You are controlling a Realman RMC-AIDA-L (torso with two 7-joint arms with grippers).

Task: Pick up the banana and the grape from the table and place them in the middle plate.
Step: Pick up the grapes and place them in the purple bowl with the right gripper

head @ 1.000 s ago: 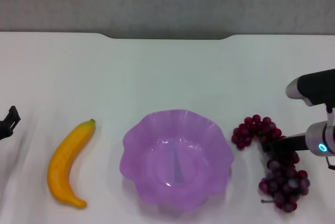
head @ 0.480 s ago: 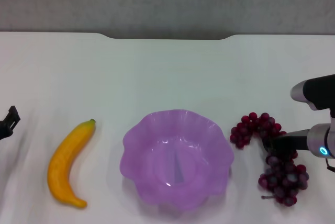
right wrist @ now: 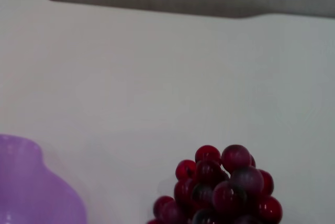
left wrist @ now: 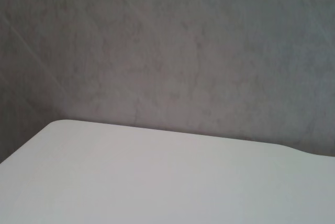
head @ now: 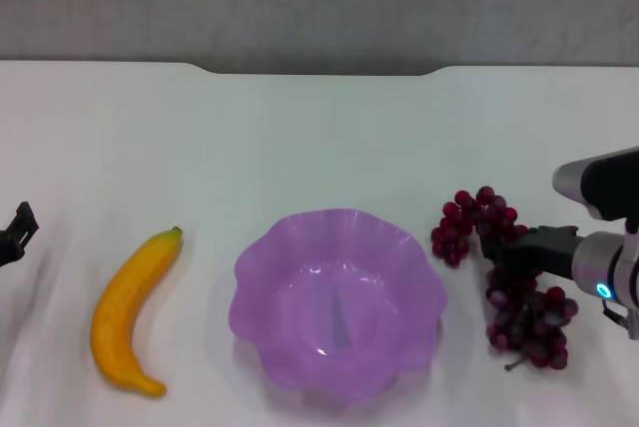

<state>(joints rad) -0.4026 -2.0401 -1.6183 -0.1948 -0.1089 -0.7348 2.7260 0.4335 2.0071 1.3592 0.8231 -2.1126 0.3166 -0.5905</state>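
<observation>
The grape (head: 504,277), a dark red-purple bunch, is just right of the middle plate (head: 262,252), a translucent purple plate with a scalloped rim. My right gripper (head: 515,253) comes in from the right and is shut on the middle of the bunch; grapes hang on both sides of it. The right wrist view shows the bunch (right wrist: 220,190) close up and the plate's rim (right wrist: 31,187). The yellow-orange banana (head: 128,312) lies on the table (head: 300,138) left of the plate. My left gripper (head: 15,230) is at the far left edge, apart from the banana.
The white tabletop ends at a notched far edge (head: 319,70) with a grey wall behind. The left wrist view shows only a table corner (left wrist: 157,182) and the wall.
My right gripper has moved left toward the plate with the grape bunch in it, and the bunch sits slightly farther up the view. The banana, plate and left arm have not moved.
</observation>
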